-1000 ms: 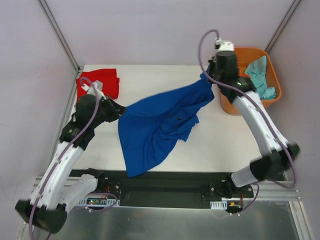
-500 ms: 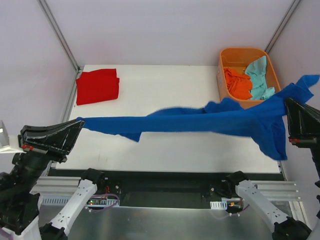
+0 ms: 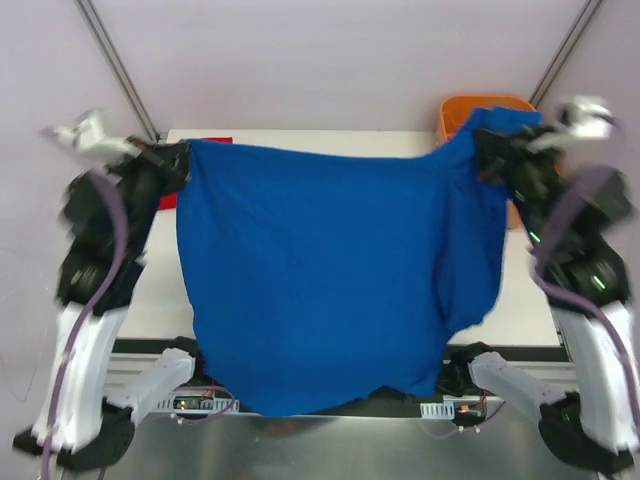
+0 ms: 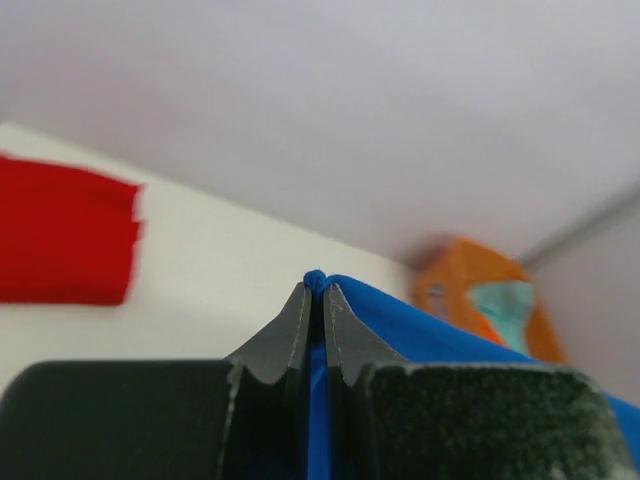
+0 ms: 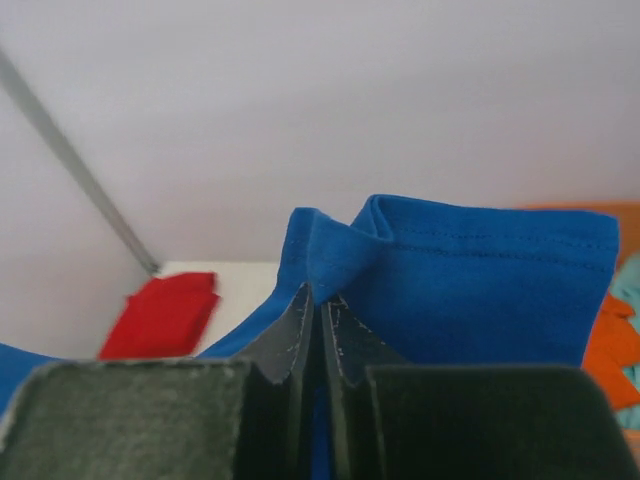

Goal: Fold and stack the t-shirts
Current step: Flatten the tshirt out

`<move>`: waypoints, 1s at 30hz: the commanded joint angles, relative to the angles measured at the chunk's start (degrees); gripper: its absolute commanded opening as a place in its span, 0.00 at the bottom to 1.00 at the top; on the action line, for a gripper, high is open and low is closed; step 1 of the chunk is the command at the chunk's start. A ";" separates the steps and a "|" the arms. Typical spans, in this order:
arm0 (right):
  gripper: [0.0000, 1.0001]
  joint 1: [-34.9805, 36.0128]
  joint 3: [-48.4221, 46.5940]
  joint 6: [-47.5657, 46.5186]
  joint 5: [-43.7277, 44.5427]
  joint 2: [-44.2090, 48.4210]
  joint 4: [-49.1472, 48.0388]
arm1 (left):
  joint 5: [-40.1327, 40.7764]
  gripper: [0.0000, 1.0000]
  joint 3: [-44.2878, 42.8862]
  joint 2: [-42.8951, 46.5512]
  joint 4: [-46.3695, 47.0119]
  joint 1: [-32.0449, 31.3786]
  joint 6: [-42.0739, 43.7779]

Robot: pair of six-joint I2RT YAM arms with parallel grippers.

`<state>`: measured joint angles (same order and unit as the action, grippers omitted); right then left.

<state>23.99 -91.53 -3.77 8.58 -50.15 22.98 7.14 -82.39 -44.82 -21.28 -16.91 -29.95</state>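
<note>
The royal-blue t-shirt [image 3: 320, 270] hangs spread wide in the air between both arms, its lower edge past the table's near edge. My left gripper [image 3: 183, 160] is shut on its left top corner; the cloth shows pinched at the tips in the left wrist view [image 4: 316, 283]. My right gripper [image 3: 480, 150] is shut on the right top corner, where blue cloth [image 5: 450, 280] folds over the tips. The folded red t-shirt [image 4: 60, 240] lies at the table's far left and shows in the right wrist view [image 5: 165, 312]. Teal [image 4: 505, 305] and orange [image 5: 612, 345] shirts lie in the tub.
The orange plastic tub [image 3: 460, 105] stands at the far right corner, mostly behind the raised shirt. The white table [image 4: 240, 270] lies under the shirt. Lilac walls with metal posts [image 3: 115, 65] close the cell.
Both arms have swung up and back. The blue shirt went from a stretched band low across the table to a wide sheet hanging from its two top corners.
</note>
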 commanded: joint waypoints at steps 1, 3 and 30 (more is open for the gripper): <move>0.03 -1.04 1.37 -3.69 12.59 -18.72 -8.47 | 16.56 0.00 0.49 -23.65 -0.87 5.11 3.85; 0.01 -2.97 -1.88 -3.96 12.96 -31.37 -9.97 | 11.25 0.00 -3.47 -32.39 -0.87 11.09 2.10; 0.96 3.51 14.34 6.49 4.51 -36.08 9.88 | 0.60 0.99 28.92 -19.02 -2.97 8.64 -6.67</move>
<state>25.28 -85.84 -4.12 13.45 -90.72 26.79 10.22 -64.16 -74.15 -20.51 -8.43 -28.40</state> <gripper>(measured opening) 0.963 0.992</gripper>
